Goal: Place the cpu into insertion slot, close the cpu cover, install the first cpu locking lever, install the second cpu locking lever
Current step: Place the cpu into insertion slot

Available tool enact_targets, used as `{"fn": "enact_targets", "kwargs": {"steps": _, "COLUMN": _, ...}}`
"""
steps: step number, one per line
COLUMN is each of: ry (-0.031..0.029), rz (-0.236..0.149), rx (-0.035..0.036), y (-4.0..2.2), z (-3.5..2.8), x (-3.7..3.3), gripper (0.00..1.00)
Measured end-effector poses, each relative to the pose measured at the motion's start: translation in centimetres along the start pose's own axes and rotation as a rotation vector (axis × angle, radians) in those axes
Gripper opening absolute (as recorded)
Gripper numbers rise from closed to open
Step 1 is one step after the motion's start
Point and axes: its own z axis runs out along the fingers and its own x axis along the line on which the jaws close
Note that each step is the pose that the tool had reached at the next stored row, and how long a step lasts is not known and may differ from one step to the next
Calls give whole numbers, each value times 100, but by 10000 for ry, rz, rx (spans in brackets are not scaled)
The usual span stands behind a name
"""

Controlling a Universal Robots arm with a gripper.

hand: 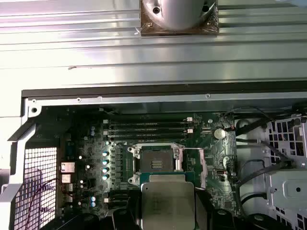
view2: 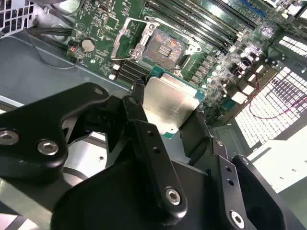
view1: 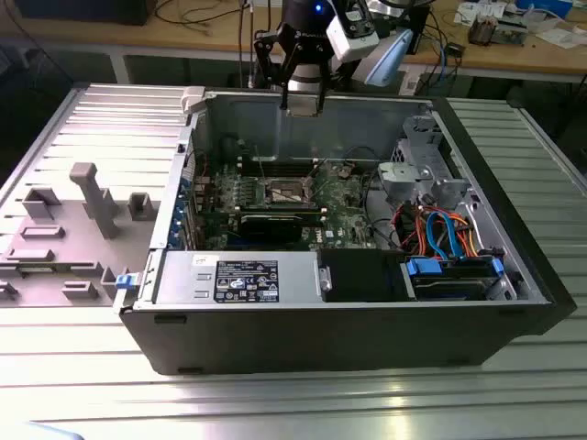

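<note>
Above the open computer case [view1: 367, 316], the gripper [view2: 170, 109] is clamped on the cpu [view2: 165, 98] by opposite edges. In the exterior view the insertion slot [view1: 286, 192] lies toward six o'clock, well apart. Done well, I judge, the chip goes square over the bare pins and settles without sliding.

Computer case [view1: 348, 335] lies open on the ribbed metal table [view1: 275, 403], grey plastic fixture [view1: 92, 197] beside it on the exterior view's left. Inside the case: labelled power supply [view1: 238, 280] along the near wall, black graphics card [view1: 275, 223] mid-case, blue and orange cables [view1: 445, 234] (tangled) at the exterior view's right end.
</note>
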Motion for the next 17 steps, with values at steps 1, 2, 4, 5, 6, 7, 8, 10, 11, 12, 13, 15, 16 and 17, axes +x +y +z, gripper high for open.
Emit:
{"fn": "enact_targets", "kwargs": {"steps": 1, "ry": 0, "rz": 0, "rx": 0, "y": 0, "z": 0, "x": 0, "gripper": 54}}
{"fn": "enact_targets", "kwargs": {"steps": 2, "ry": 0, "rz": 0, "rx": 0, "y": 0, "z": 0, "x": 0, "gripper": 54}}
{"fn": "enact_targets", "kwargs": {"steps": 4, "ry": 0, "rz": 0, "rx": 0, "y": 0, "z": 0, "x": 0, "gripper": 54}}
{"fn": "enact_targets", "kwargs": {"steps": 5, "ry": 0, "rz": 0, "rx": 0, "y": 0, "z": 0, "x": 0, "gripper": 54}}
{"fn": "enact_targets", "kwargs": {"steps": 6, "ry": 0, "rz": 1, "rx": -2, "y": -7, "z": 0, "x": 1, "gripper": 54}}
{"fn": "enact_targets", "kwargs": {"steps": 7, "ry": -1, "rz": 15, "rx": 1, "y": -12, "z": 0, "x": 0, "gripper": 54}}
{"fn": "enact_targets", "kwargs": {"steps": 8, "ry": -9, "rz": 109, "rx": 1, "y": -13, "z": 1, "x": 0, "gripper": 54}}
{"fn": "enact_targets", "kwargs": {"steps": 10, "ry": -38, "rz": 425, "rx": -4, "y": -14, "z": 5, "x": -1, "gripper": 54}}
{"fn": "enact_targets", "kwargs": {"steps": 11, "ry": -46, "rz": 528, "rx": -6, "y": -14, "z": 6, "x": 0, "gripper": 54}}
{"fn": "enact_targets", "kwargs": {"steps": 12, "ry": -52, "rz": 595, "rx": -8, "y": -14, "z": 7, "x": -1, "gripper": 54}}
{"fn": "enact_targets", "kwargs": {"steps": 13, "ry": -53, "rz": 595, "rx": -8, "y": -14, "z": 7, "x": -1, "gripper": 54}}
{"fn": "enact_targets", "kwargs": {"steps": 15, "ry": -54, "rz": 603, "rx": -8, "y": -14, "z": 7, "x": -1, "gripper": 54}}
{"fn": "enact_targets", "kwargs": {"steps": 16, "ry": -54, "rz": 603, "rx": -8, "y": -13, "z": 7, "x": 0, "gripper": 54}}
{"fn": "enact_targets", "kwargs": {"steps": 17, "ry": -54, "rz": 604, "rx": -8, "y": -14, "z": 7, "x": 0, "gripper": 54}}
